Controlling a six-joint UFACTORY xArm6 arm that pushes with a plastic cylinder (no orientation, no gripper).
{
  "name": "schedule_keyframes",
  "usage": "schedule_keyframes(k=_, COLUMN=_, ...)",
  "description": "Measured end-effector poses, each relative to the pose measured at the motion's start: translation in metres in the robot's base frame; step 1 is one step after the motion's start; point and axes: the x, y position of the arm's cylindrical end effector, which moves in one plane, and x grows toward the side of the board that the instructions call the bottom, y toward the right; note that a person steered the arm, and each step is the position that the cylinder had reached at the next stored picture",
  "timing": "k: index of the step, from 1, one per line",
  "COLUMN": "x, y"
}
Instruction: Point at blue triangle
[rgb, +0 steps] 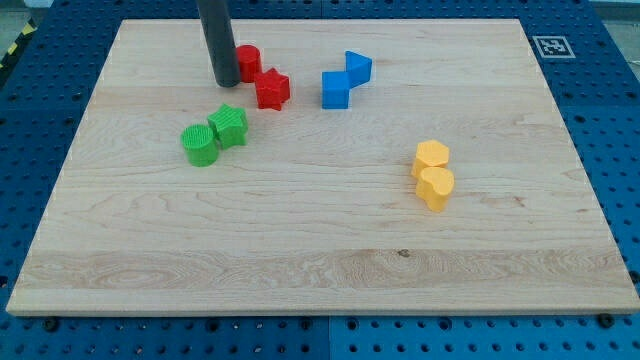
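The blue triangle (358, 66) lies near the view's top, right of centre, touching the upper right of a blue cube (336, 89). My rod comes down from the view's top and my tip (226, 82) rests on the board well to the left of the blue triangle. The tip stands just left of a red cylinder (247, 62) and upper left of a red star (272, 89). The red blocks lie between my tip and the blue blocks.
A green star (229, 126) and a green cylinder (200, 145) sit together below my tip. A yellow hexagon (431, 155) and a yellow heart-like block (436, 186) sit at the right. The wooden board (320, 260) rests on a blue perforated table.
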Motion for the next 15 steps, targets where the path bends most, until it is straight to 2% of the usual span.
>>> schedule_keyframes(k=2, x=0.0, y=-0.006)
schedule_keyframes(k=3, x=-0.017, y=-0.041)
schedule_keyframes(k=4, x=-0.075, y=-0.077)
schedule_keyframes(k=5, x=-0.109, y=-0.077)
schedule_keyframes(k=8, x=-0.108, y=0.008)
schedule_keyframes(k=10, x=-0.107, y=0.023)
schedule_keyframes(k=12, x=-0.101, y=0.105)
schedule_keyframes(k=13, x=-0.085, y=0.154)
schedule_keyframes(k=15, x=-0.024, y=0.238)
